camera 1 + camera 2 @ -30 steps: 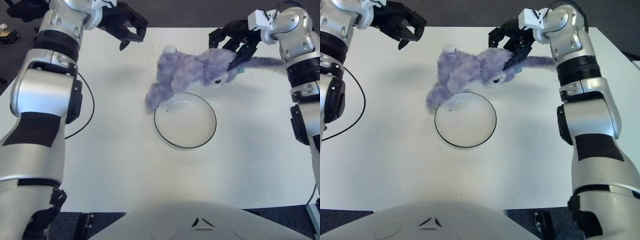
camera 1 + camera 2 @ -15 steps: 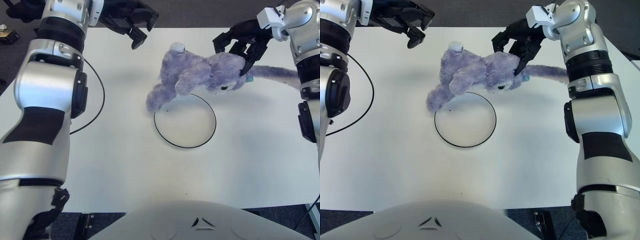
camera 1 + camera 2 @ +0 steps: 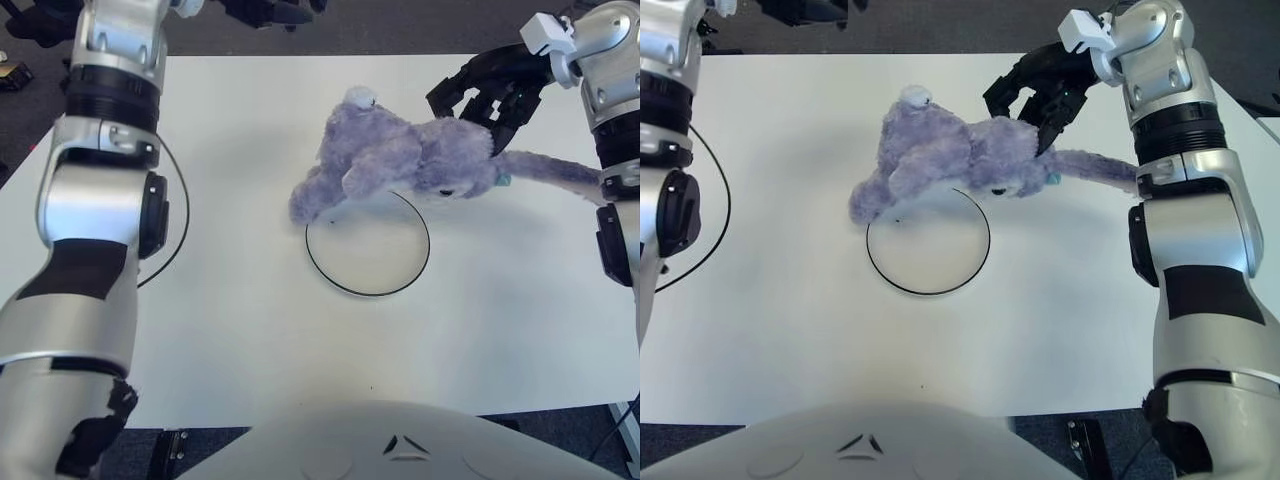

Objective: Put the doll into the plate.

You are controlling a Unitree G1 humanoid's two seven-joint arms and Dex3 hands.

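- My right hand hovers over the far-right part of the table, fingers nearly closed and holding the plush, their tips at the doll's head end.
- The doll, one purple soft toy, is just beyond the plate, only its lower edge and one limb crossing the far rim; its long ears trail right, toward my right arm.
- The plate, a single clear dish with a dark rim, sits mid-table, mostly bare, so to my mind the job isn't done.
- My left hand shows at the top edge, beyond the table; whether its fingers are open or curled I cannot tell.
- One black cable loops beside my left arm.
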